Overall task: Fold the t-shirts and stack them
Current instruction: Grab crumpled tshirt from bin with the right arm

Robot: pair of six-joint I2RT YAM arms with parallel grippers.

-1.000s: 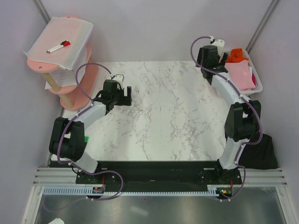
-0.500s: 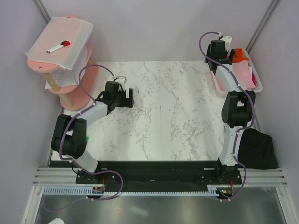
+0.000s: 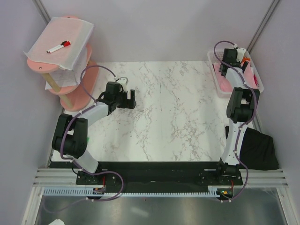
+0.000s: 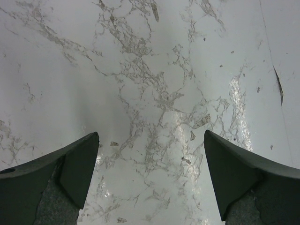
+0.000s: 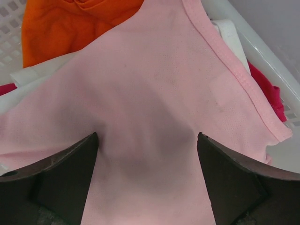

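Observation:
The light pink t-shirt point(image 5: 154, 93) lies on top of other clothes in a white basket point(image 5: 262, 51) at the far right of the table; it also shows in the top view point(image 3: 224, 84). My right gripper point(image 5: 147, 136) is open just above the pink shirt, jaws wide on either side of a fold, holding nothing; it also shows in the top view point(image 3: 225, 70). The black t-shirt point(image 3: 258, 150) lies crumpled at the table's right edge, near the right arm's base. My left gripper point(image 3: 127, 100) is open and empty over bare marble point(image 4: 150, 84) at the left.
Orange point(image 5: 61, 23), white point(image 5: 28, 77) and magenta point(image 5: 269, 91) cloth lie under the pink shirt in the basket. A pink tiered shelf point(image 3: 77, 91) stands at the far left, with a translucent mesh sheet point(image 3: 70, 35) and a red marker point(image 3: 58, 46) on top.
My right arm has swung right and down, from beside the basket to over it, above the pink shirt. My left gripper has shifted only slightly.

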